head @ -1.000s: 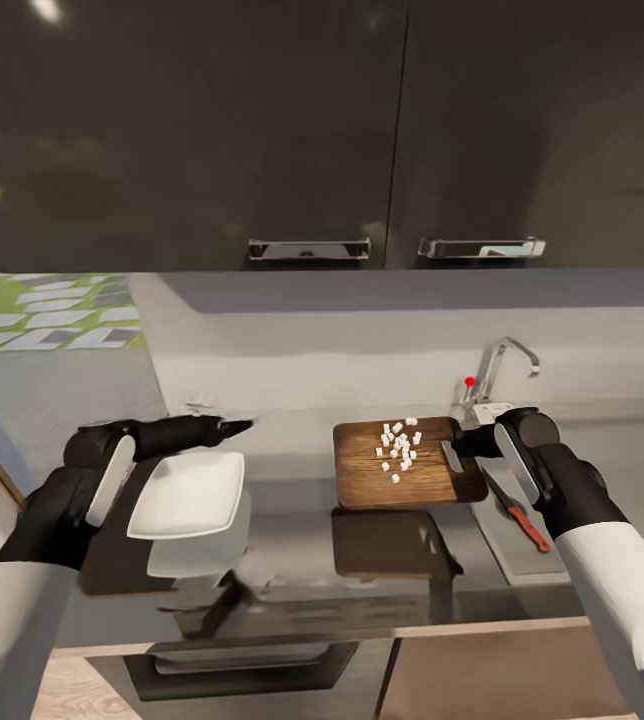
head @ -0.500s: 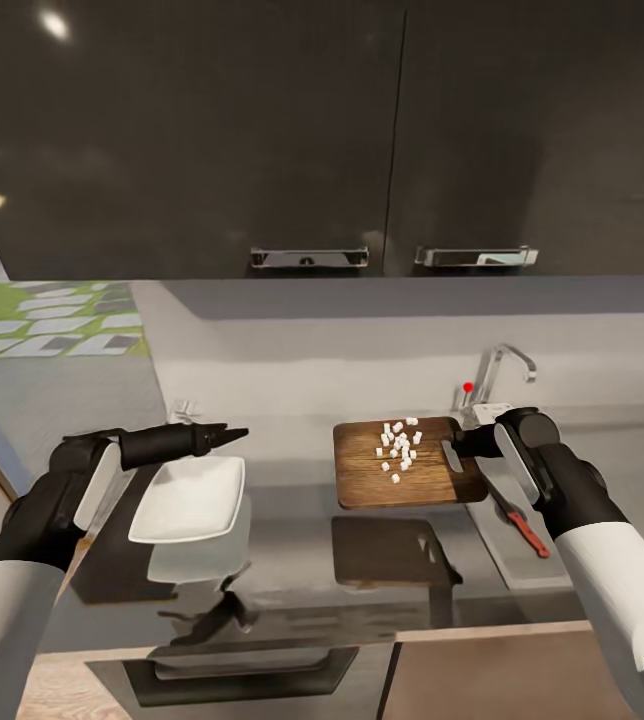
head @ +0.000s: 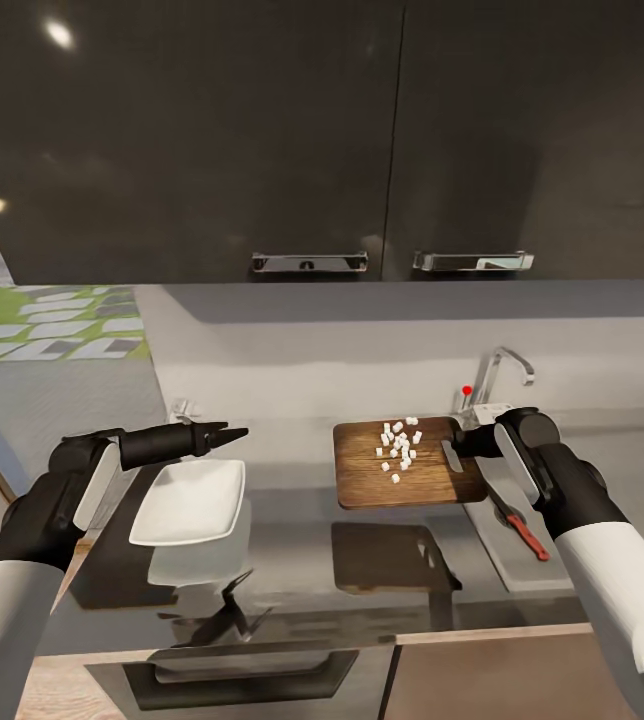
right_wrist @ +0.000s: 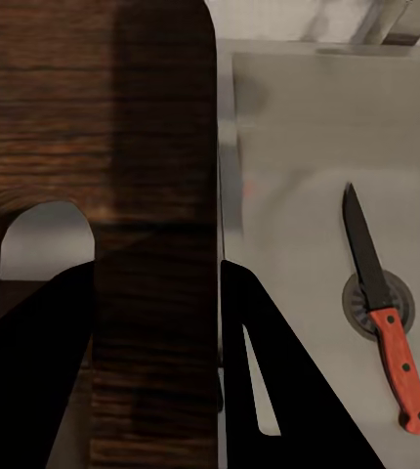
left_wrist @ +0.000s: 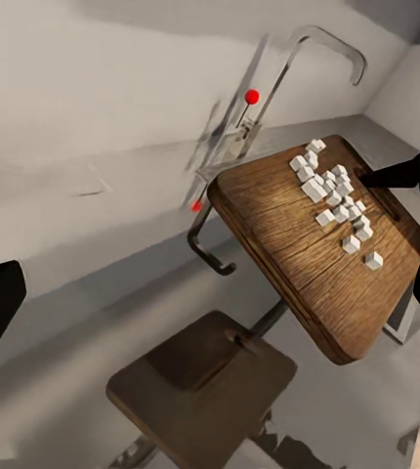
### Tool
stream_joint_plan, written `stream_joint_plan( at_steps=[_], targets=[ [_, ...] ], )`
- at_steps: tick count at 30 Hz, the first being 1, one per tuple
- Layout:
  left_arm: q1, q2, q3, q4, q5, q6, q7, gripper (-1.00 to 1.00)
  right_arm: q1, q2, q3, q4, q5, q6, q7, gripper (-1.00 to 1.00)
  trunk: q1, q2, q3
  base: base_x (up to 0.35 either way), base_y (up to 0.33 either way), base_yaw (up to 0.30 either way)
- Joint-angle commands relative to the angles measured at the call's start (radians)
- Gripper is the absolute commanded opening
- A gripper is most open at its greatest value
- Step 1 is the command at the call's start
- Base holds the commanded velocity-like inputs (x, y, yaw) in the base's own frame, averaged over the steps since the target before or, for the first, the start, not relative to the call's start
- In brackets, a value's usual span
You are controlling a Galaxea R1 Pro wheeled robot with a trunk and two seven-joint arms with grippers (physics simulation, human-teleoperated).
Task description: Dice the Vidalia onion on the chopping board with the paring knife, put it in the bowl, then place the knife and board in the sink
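Observation:
My right gripper (head: 462,445) is shut on the handle end of the chopping board (head: 407,470) and holds it level above the countertop (head: 292,545). A pile of white diced onion (head: 399,445) lies on the board. In the right wrist view its fingers (right_wrist: 278,371) clamp the board (right_wrist: 103,147) beside the handle slot. The paring knife (head: 517,522) lies in the sink (head: 507,565), over the drain (right_wrist: 386,313). The white bowl (head: 189,500) rests on the countertop to the left. My left gripper (head: 224,434) hovers over the bowl's far edge, open; its wrist view looks at the raised board (left_wrist: 317,254).
The chrome faucet (head: 500,368) with its red-tipped lever stands behind the board's right end. Dark wall cabinets (head: 312,130) hang above the counter. A dark oven front (head: 242,670) sits below the counter edge. The window (head: 52,320) is at the left.
My left arm has drawn back a little to the left, and the bowl sits slightly lower. The right arm, board and knife have stayed put. The view has shifted slightly.

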State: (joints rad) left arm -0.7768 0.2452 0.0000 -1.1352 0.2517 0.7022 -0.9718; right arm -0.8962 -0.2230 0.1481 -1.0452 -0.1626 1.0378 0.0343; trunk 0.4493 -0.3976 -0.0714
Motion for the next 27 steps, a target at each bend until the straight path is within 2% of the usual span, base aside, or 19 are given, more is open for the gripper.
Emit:
stream_joint_plan(
  at_steps=[1,18,27],
  targets=[
    [-0.001,0.000,0.000,0.000,0.004,0.007,-0.001,1.00,-0.001,-0.001,0.002,0.000,0.002,0.004,0.003,-1.00,0.001,-0.002,-0.002,0.000,0.000,0.000],
    [-0.001,0.000,0.000,0.000,0.004,0.006,-0.001,1.00,-0.001,-0.001,0.002,-0.001,0.002,0.004,0.003,-1.00,0.001,-0.002,-0.002,0.000,0.000,0.002],
    [-0.001,0.000,0.001,0.000,0.004,0.006,-0.001,1.00,-0.001,-0.001,0.001,-0.001,0.002,0.004,0.004,-1.00,0.001,-0.002,-0.002,0.000,0.000,0.086]
  ],
)
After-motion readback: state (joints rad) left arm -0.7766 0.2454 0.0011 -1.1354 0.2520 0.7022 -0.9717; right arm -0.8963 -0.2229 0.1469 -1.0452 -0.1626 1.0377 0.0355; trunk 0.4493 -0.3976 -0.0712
